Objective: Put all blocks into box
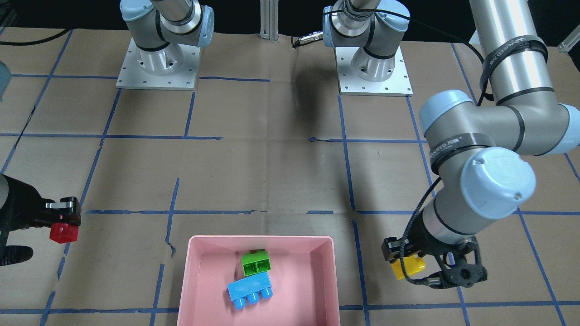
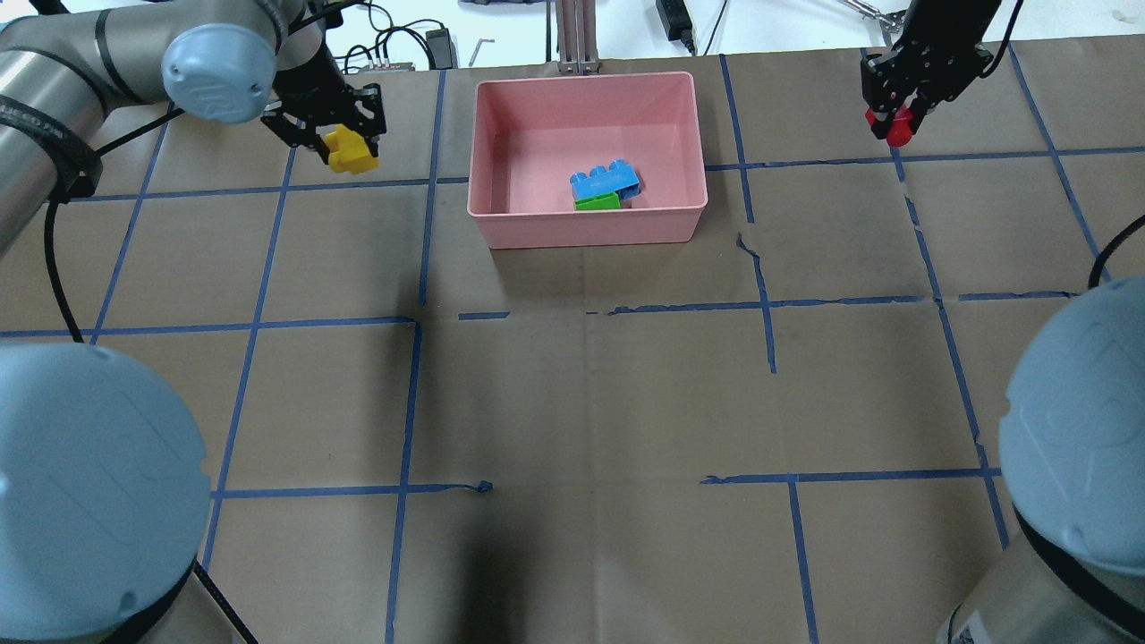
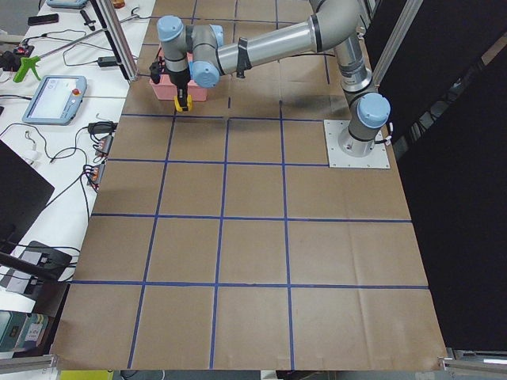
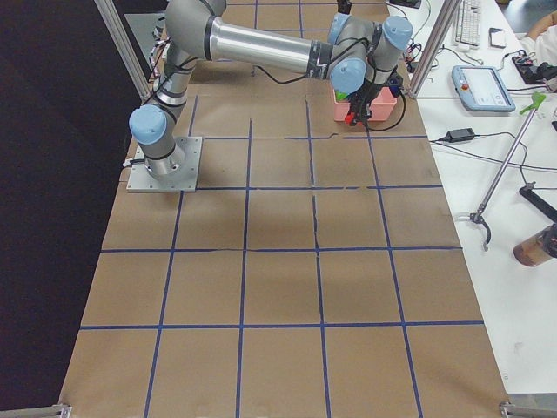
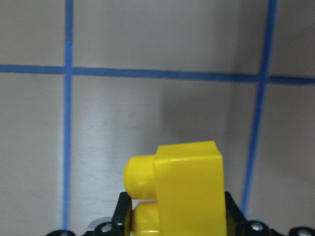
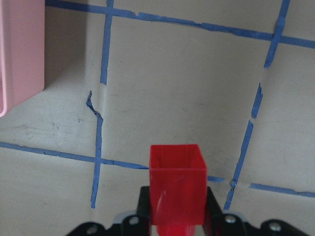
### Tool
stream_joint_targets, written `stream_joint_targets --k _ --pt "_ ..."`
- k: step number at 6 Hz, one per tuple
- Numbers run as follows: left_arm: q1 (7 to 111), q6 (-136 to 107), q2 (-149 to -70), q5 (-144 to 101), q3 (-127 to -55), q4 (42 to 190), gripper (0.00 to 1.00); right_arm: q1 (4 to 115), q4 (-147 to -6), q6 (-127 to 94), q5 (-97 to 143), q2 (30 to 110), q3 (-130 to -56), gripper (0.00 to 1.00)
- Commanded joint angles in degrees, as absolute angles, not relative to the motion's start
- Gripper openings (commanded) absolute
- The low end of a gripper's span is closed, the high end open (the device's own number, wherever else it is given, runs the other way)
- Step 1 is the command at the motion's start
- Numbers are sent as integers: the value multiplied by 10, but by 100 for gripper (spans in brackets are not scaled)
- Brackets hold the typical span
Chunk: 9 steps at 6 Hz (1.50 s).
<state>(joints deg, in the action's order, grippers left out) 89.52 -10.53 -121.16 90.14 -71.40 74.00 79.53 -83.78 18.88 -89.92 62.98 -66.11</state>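
The pink box [image 2: 501, 224] [image 1: 190, 280] sits at the table's far middle. The green block [image 1: 256, 263] [image 2: 597, 203] and the blue block [image 1: 249, 291] [image 2: 605, 180] lie inside it, touching. My left gripper [image 2: 344, 148] [image 1: 405, 265] is shut on the yellow block [image 2: 351, 154] [image 1: 408, 267] [image 5: 182, 191], held above the table left of the box. My right gripper [image 2: 897, 125] [image 1: 63, 226] is shut on the red block [image 2: 897, 128] [image 1: 63, 233] [image 6: 177, 184], held above the table right of the box, whose wall shows in the right wrist view [image 6: 19, 54].
The table is brown paper with a blue tape grid [image 2: 769, 309]. The two arm bases [image 1: 157, 63] [image 1: 374, 68] stand at the robot's side. Cables and tools lie beyond the table's far edge [image 2: 429, 40].
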Motion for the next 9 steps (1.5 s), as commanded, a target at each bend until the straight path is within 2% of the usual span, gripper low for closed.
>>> stream_joint_targets --k 1,3,4,5,7,9 --pt "980 -290 -1254 855 -653 741 9 797 -810 175 -899 652 -668 19" --pt "1017 -333 -1291 831 -648 700 9 799 -804 164 -900 653 -671 19" --pt "1020 -326 -1299 831 -663 696 33 799 -805 164 -900 653 -671 19" --pt "1020 -308 -1296 835 -670 696 99 799 -805 164 -900 653 -671 19" --pt "1020 -287 -1261 837 -681 730 100 800 -808 163 -902 654 -668 19" --pt "966 -139 -1158 838 -741 815 100 844 -830 101 -887 643 -655 20"
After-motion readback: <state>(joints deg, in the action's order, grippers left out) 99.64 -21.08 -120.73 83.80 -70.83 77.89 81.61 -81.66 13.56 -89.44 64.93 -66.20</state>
